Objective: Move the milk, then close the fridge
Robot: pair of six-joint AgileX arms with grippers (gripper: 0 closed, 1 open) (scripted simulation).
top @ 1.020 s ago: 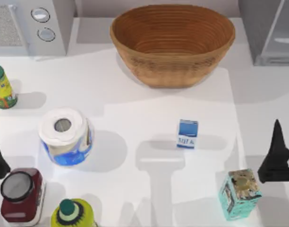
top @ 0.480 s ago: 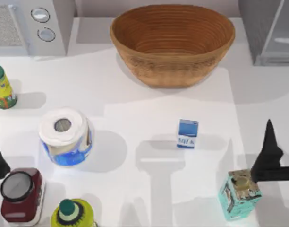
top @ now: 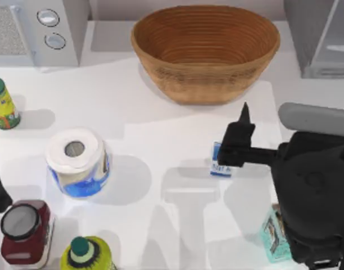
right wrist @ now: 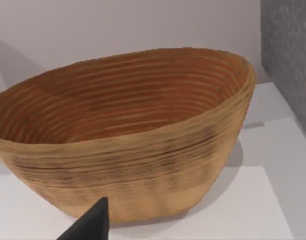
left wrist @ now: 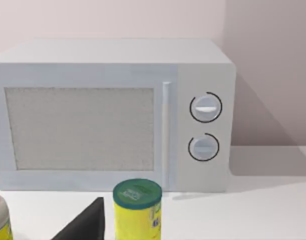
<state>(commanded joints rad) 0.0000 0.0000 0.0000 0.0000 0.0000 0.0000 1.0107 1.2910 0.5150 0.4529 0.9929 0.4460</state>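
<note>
Reaching in from the right, my right gripper (top: 238,140) sits over the milk (top: 219,167), covering part of the carton at mid-table, near of the wicker basket (top: 206,50); I cannot tell how its jaws stand. My left arm is parked at the left edge. At far right, the fridge (top: 321,36) has its door panel angled outward.

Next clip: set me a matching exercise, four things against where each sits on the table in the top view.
Things:
1. milk
2. basket
3. microwave
4. fridge

Places:
A. back left corner
B. back right corner
C. back middle
D. right of centre, under the right gripper

Pairs: 1-D, 2-C, 3-A, 4-B
</note>
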